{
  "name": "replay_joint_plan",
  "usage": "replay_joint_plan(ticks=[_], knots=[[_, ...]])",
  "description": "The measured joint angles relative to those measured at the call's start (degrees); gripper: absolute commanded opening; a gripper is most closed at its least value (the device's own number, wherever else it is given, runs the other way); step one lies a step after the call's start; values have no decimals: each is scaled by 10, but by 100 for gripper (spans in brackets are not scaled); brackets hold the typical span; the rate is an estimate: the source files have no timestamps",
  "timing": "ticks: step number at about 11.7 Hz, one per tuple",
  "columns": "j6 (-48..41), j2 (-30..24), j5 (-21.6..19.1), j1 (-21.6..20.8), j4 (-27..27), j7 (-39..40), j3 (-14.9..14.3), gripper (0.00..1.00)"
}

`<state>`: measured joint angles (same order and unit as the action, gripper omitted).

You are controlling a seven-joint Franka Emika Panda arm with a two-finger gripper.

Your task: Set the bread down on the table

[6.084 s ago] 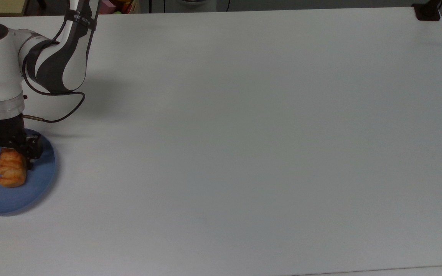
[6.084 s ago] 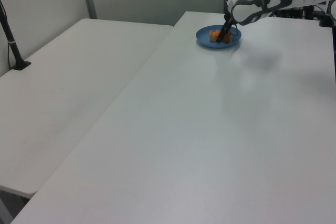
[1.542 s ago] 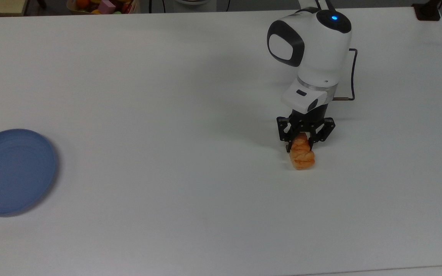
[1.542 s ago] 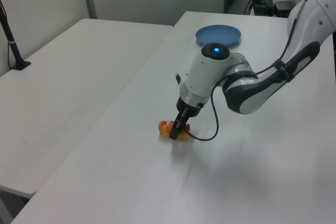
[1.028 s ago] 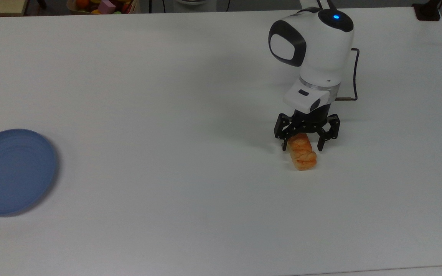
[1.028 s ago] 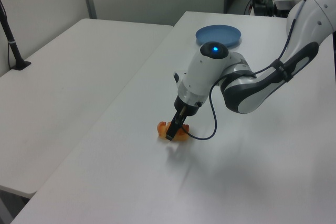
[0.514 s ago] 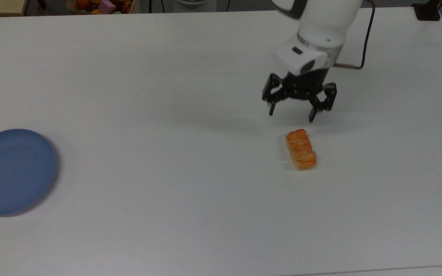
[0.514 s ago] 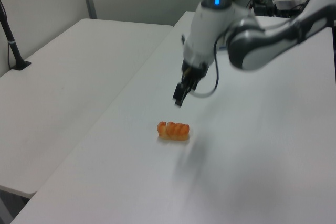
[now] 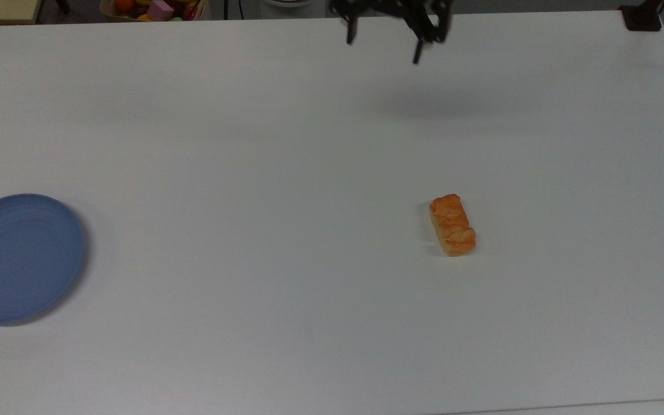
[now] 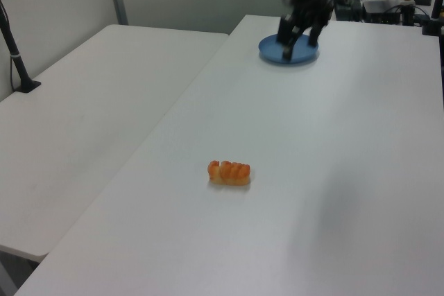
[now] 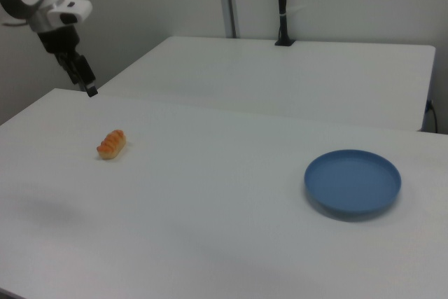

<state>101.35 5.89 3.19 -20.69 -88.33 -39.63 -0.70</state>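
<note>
The bread (image 9: 452,225), a small golden-orange braided loaf, lies flat on the white table (image 9: 251,173), right of the middle in the top view. It also lies on the bare tabletop in the left view (image 10: 229,172) and the right view (image 11: 111,144). My gripper (image 9: 384,43) hangs high above the table's far edge in the top view, well clear of the bread. It is open, with nothing between its fingers. In the left view the gripper (image 10: 297,43) hovers in front of the blue plate (image 10: 305,57). In the right view the gripper (image 11: 87,82) is up and left of the bread.
The blue plate (image 9: 18,256) sits bare at the top view's left edge and at the right view's right (image 11: 352,181). A second white table (image 10: 83,102) adjoins this one. A black post base (image 9: 643,17) stands at the top view's far right corner. Coloured items (image 9: 153,8) lie beyond the far edge.
The gripper opened and let go of the bread on the table, then rose and drew back toward the top view's upper edge. The bread stays where it was set down.
</note>
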Motion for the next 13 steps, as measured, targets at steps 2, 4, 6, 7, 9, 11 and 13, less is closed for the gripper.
replay_joint_plan(ticks=[2,4,6,7,9,11,13], knots=[[-40,-60,-27,39,-29,16,0,100],[-73,-95,-61,85,-48,82,4,100],[-80,-108,-78,137,-56,161,17,100],[-80,-108,-85,155,-58,202,24,100],[-77,-107,-107,176,-59,304,28,100],[-56,-104,-110,182,-64,385,29,100],[-36,-92,-98,182,-65,423,29,100]])
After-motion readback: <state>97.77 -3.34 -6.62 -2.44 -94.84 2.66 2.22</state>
